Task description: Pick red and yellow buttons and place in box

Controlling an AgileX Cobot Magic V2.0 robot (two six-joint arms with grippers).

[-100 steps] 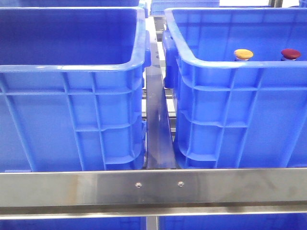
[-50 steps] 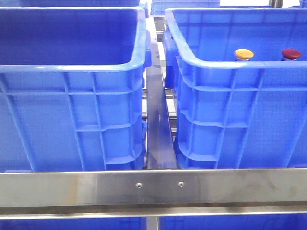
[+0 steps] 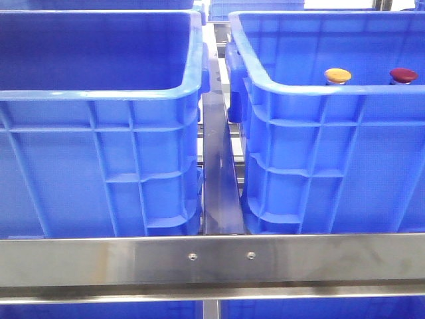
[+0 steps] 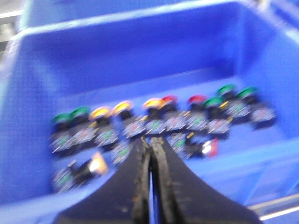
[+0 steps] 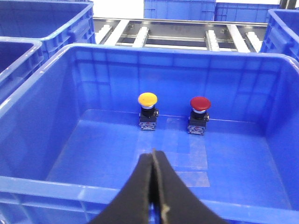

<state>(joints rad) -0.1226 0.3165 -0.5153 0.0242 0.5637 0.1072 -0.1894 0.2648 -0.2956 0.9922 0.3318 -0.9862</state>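
In the right-hand blue box [image 3: 319, 93] a yellow button [image 3: 337, 74] and a dark red button [image 3: 403, 74] stand upright side by side near its far wall. The right wrist view shows the same yellow button [image 5: 147, 99] and red button [image 5: 200, 103] on the box floor. My right gripper [image 5: 154, 154] hangs shut and empty over the near rim [image 5: 56, 186]. The left wrist view is blurred. There my left gripper [image 4: 150, 141] is shut on nothing, above a crate [image 4: 140, 56] holding a row of several yellow [image 4: 100, 113], red [image 4: 196, 99] and green [image 4: 227, 89] buttons. Neither gripper shows in the front view.
A second large blue crate [image 3: 99, 93] stands left of the box, its floor hidden. A steel rail [image 3: 219, 173] runs between them and a steel bar [image 3: 212, 259] crosses in front. More blue crates [image 5: 42, 23] and a roller conveyor [image 5: 177, 32] lie behind.
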